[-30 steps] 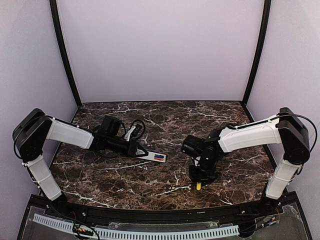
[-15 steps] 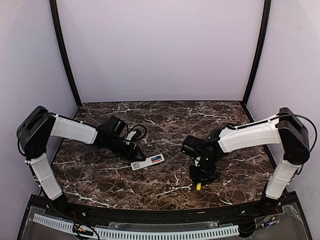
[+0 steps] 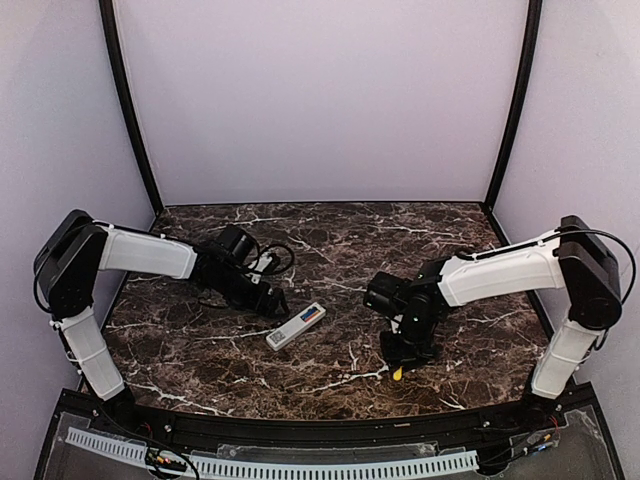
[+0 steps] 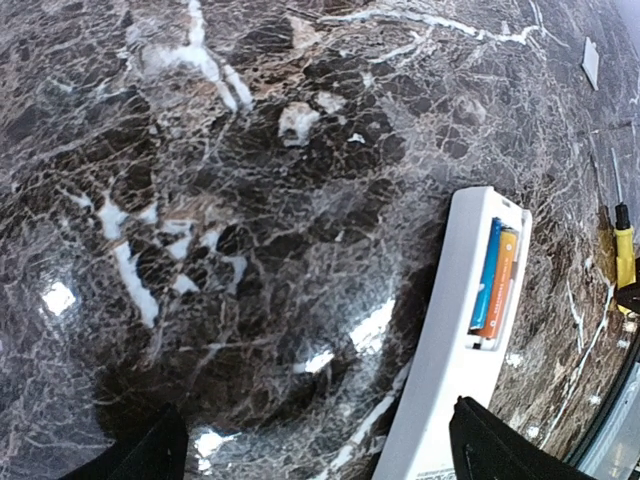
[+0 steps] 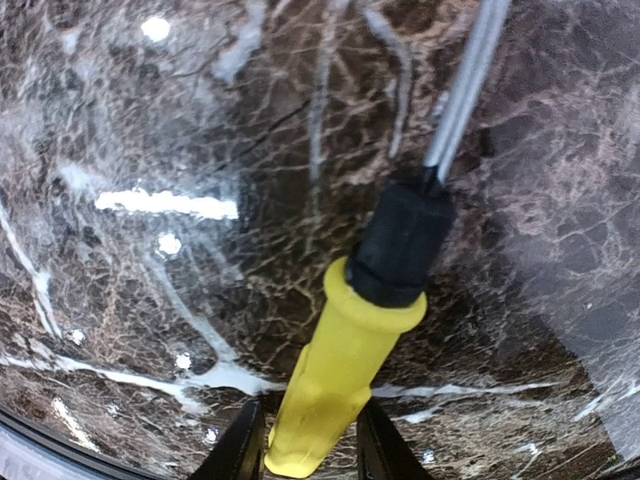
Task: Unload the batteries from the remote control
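Left wrist view: remote control (image 4: 450, 340), batteries (image 4: 493, 280) inside, lies between the wide-open left fingers (image 4: 500, 450); right fingers (image 5: 245, 445) clasp the screwdriver (image 5: 340, 370).

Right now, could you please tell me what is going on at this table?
The remote control lies on the table with its back open and both batteries seated inside. The left gripper hovers open at one end of it, holding nothing. The right gripper has its fingers on either side of the yellow handle of a screwdriver; I can't tell how firmly they grip.
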Available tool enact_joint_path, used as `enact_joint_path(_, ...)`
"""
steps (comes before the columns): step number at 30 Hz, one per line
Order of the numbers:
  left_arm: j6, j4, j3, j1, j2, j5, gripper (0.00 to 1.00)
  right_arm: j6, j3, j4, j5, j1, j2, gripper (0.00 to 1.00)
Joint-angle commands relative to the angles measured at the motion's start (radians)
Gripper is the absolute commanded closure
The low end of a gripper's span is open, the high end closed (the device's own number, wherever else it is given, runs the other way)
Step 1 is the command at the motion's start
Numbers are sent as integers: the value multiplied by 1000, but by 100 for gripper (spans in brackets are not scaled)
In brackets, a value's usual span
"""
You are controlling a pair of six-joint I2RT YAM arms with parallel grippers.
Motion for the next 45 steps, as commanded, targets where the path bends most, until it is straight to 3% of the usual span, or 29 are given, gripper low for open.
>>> enact_joint_path(1, 34, -98, 39, -2, -54, -80, 8, 4, -40, 13, 27, 7, -2, 73)
enact_joint_path(15, 57, -130, 128, -1, -94, -60, 12, -75, -7, 9, 116, 7, -36, 100)
enact_joint_path(22, 52, -123, 132, -1, -134, -31, 14, -171, 54, 17, 172, 6, -53, 100)
enact_joint_path(28, 7, -60, 126, -2, -163, 79, 16, -266, 95, 73, 234, -4, -87, 100)
enact_joint_path(34, -70, 55, 123, -2, -159, 268, 23, -427, 116, 182, 243, -10, -132, 100)
enact_joint_path(39, -118, 152, 137, -2, -148, 344, 27, -530, 116, 265, 242, -11, -166, 100)
enact_joint_path(45, -283, 347, 142, -2, -97, 472, 34, -614, 127, 334, 226, -11, -185, 100)
